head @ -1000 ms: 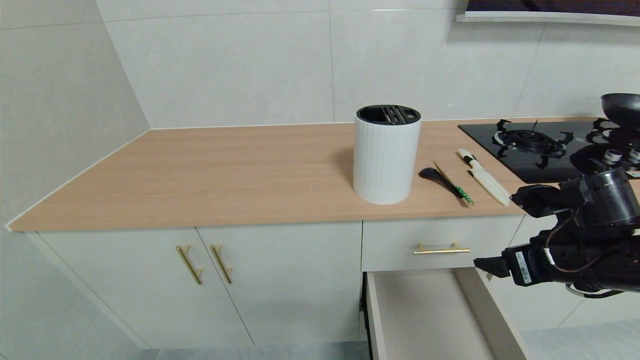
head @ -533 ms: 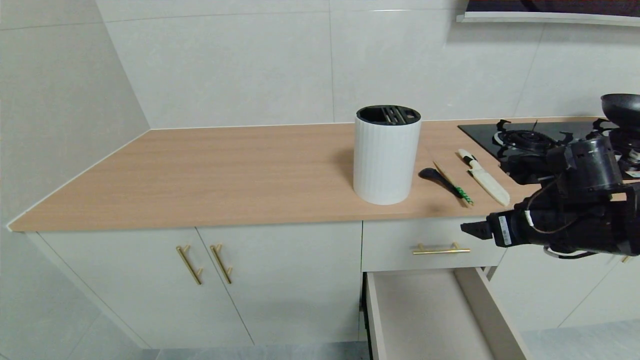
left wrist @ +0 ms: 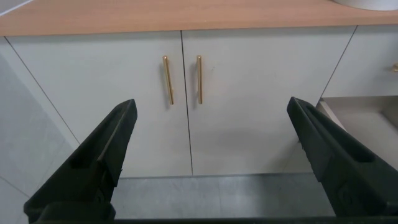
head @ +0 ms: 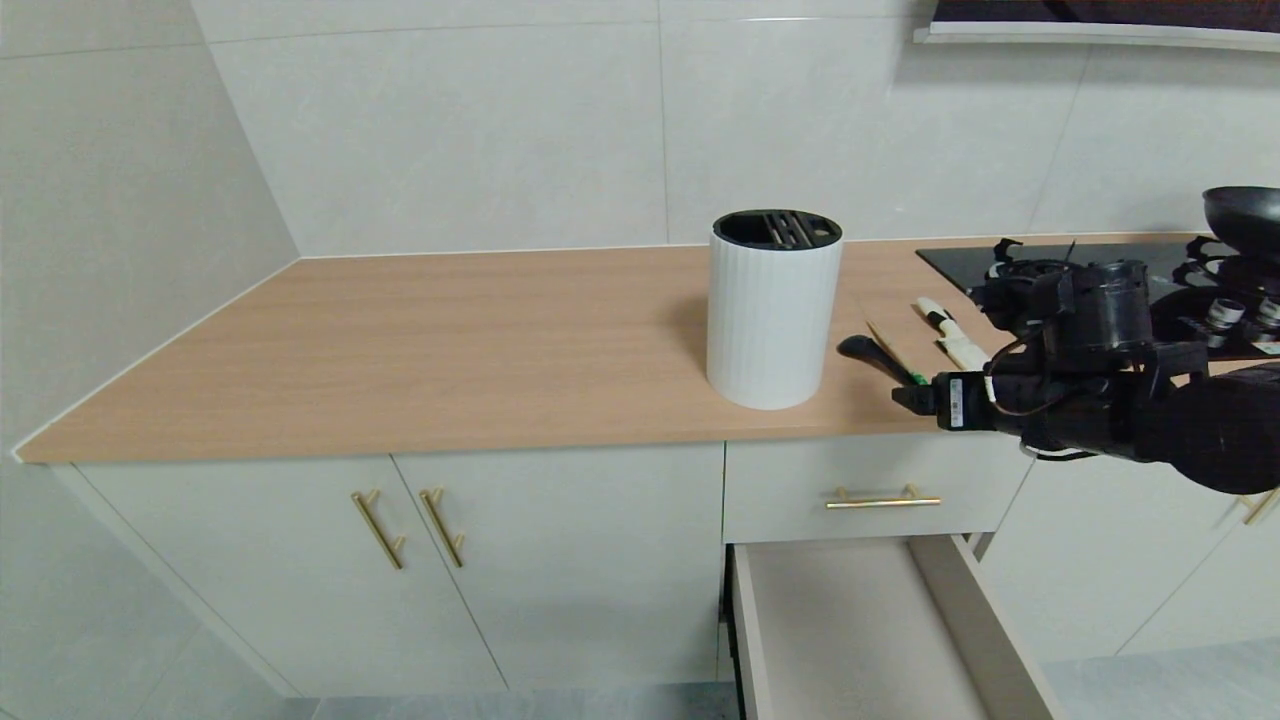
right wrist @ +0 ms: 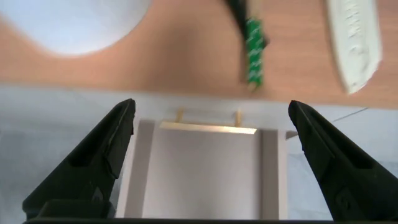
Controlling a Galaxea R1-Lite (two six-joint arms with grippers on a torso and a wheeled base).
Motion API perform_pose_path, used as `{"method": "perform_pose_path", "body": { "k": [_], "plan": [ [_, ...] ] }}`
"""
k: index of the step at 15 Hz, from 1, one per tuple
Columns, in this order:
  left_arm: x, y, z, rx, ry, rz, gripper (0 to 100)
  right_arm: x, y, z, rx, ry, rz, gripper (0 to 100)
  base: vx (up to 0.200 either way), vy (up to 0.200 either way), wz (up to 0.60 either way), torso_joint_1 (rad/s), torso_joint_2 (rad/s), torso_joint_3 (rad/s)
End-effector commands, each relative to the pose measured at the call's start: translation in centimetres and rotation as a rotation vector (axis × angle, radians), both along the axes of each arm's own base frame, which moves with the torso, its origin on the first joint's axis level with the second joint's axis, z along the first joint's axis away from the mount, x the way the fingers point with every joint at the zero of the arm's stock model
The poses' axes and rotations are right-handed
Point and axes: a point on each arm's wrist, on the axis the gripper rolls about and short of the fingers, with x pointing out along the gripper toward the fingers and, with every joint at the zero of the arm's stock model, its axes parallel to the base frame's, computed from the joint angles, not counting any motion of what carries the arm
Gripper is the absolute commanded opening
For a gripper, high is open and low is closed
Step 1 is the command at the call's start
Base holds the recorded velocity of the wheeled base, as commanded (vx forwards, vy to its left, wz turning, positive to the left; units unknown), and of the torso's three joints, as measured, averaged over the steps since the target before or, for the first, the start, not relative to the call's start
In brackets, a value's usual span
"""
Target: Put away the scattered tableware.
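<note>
A white ribbed utensil holder (head: 772,310) stands on the wooden counter (head: 450,350). To its right lie a black spoon (head: 866,349), chopsticks with green-patterned ends (head: 908,373) and a white knife (head: 952,338). My right gripper (head: 905,397) hangs at the counter's front edge, just in front of the chopsticks' ends, open and holding nothing. The right wrist view looks down past the right gripper (right wrist: 211,109) at the green chopstick ends (right wrist: 253,56), the knife (right wrist: 356,43) and the holder (right wrist: 81,25). My left gripper (left wrist: 211,106) is open, low in front of the cabinet doors (left wrist: 186,112).
An open, empty drawer (head: 850,630) juts out below the counter under my right arm, with a shut drawer and its brass handle (head: 882,497) above it. A black gas hob (head: 1060,285) with a pan (head: 1240,210) sits at the right. Tiled walls bound the back and left.
My right arm has risen from beside the open drawer to the counter's edge and moved left toward the chopsticks and knife. The tableware has not moved.
</note>
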Motion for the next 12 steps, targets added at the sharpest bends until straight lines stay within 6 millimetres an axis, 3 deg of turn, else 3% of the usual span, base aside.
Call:
{"method": "perform_pose_path", "body": {
  "k": [1,4,12],
  "plan": [
    [0.0,0.0,0.0,0.0,0.0,0.001,100,1.9,-0.2,-2.1,-0.012,-0.015,-0.055,100,0.0,0.0,0.0,0.0,0.0,0.0],
    [0.0,0.0,0.0,0.0,0.0,0.001,100,3.3,-0.5,-3.5,-0.015,-0.05,-0.088,100,0.0,0.0,0.0,0.0,0.0,0.0],
    [0.0,0.0,0.0,0.0,0.0,0.001,100,3.7,-1.0,-4.3,-0.028,-0.026,-0.101,100,0.0,0.0,0.0,0.0,0.0,0.0]
  ]
}}
